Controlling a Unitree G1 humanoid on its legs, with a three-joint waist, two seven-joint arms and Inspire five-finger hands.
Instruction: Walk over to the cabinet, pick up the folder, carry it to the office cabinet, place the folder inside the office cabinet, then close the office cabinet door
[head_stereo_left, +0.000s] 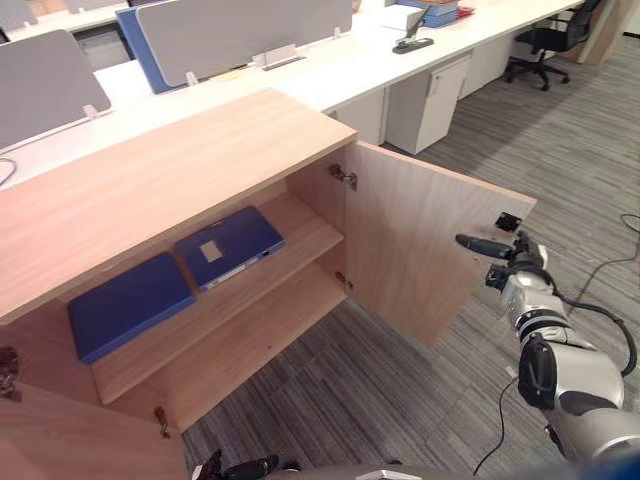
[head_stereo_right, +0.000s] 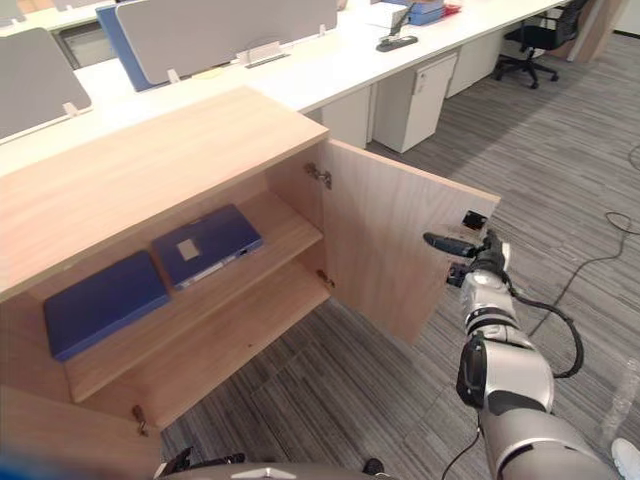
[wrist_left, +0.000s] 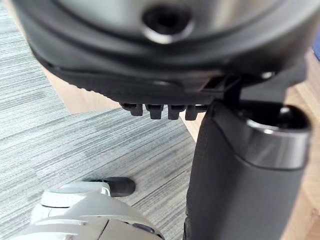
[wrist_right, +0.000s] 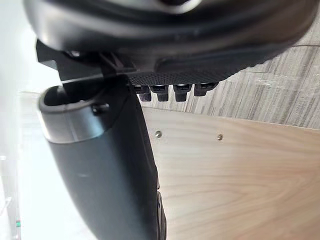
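Two blue folders lie flat on the upper shelf (head_stereo_left: 305, 232) of the open wooden office cabinet (head_stereo_left: 150, 180). The labelled folder (head_stereo_left: 228, 245), with a small pale label on its cover, lies toward the shelf's right end, near the hinge (head_stereo_left: 343, 177). The plain folder (head_stereo_left: 130, 303) lies toward the left end. They sit just beside each other, and whether their edges touch cannot be told. The lower shelf (head_stereo_left: 250, 335) runs beneath them.

The cabinet door (head_stereo_left: 420, 250) stands swung wide open to the right, its inner face toward the camera. A small black fitting (head_stereo_left: 508, 222) sits at its upper free corner.

The right hand (head_stereo_left: 512, 262) is at the door's free edge, just below that fitting. Its thumb (wrist_right: 100, 175) is stretched out straight across the inner face. In the right wrist view its fingers (wrist_right: 172, 90) show as a short, uncurled row over pale wood, gripping nothing. Whether the hand touches the door cannot be told.

The left hand (head_stereo_left: 240, 467) hangs low over the grey carpet (head_stereo_left: 400, 400), in front of the cabinet. Its fingers are loosely extended and it holds nothing.

Behind the cabinet runs a long white desk (head_stereo_left: 330, 70) with grey divider screens (head_stereo_left: 240, 30). A white drawer unit (head_stereo_left: 428, 100) stands under the desk, and a black office chair (head_stereo_left: 548, 40) is at its far right end.
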